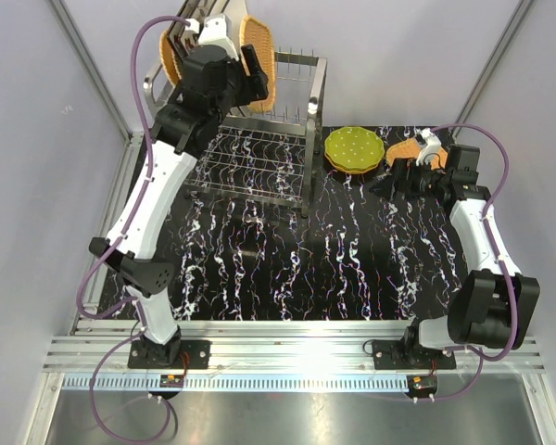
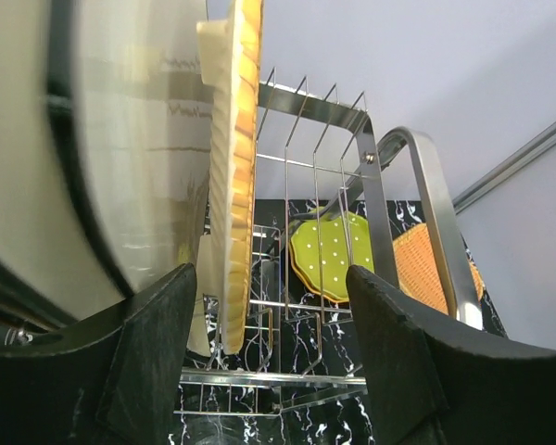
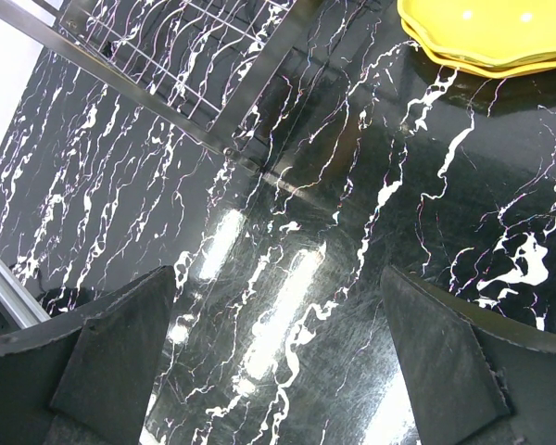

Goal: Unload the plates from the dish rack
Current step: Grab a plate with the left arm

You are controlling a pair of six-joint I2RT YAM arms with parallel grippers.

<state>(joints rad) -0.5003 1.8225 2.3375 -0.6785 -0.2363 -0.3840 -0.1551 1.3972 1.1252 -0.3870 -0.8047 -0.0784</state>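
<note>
The dish rack [image 1: 269, 139] stands at the back left. Two orange-tan wicker plates [image 1: 260, 57] stand upright in its top prongs, the other [image 1: 170, 61] at the far left. In the left wrist view a wicker plate [image 2: 237, 158] is seen edge-on beside a large cream plate [image 2: 120, 139]. My left gripper [image 2: 271, 348] is open around the wicker plate's rim, which lies close to the left finger [image 2: 157, 343] and apart from the right one. Green dotted plates [image 1: 354, 149] and a wicker plate [image 1: 406, 148] lie on the table. My right gripper [image 3: 276, 362] hangs open and empty over the table.
The black marbled table [image 1: 287, 269] spreads in front of the rack. The rack's steel handle [image 2: 435, 204] rises right of my left fingers. A rack leg [image 3: 250, 102] and the green plates [image 3: 491, 32] lie beyond my right gripper [image 1: 389, 181]. Grey walls enclose the cell.
</note>
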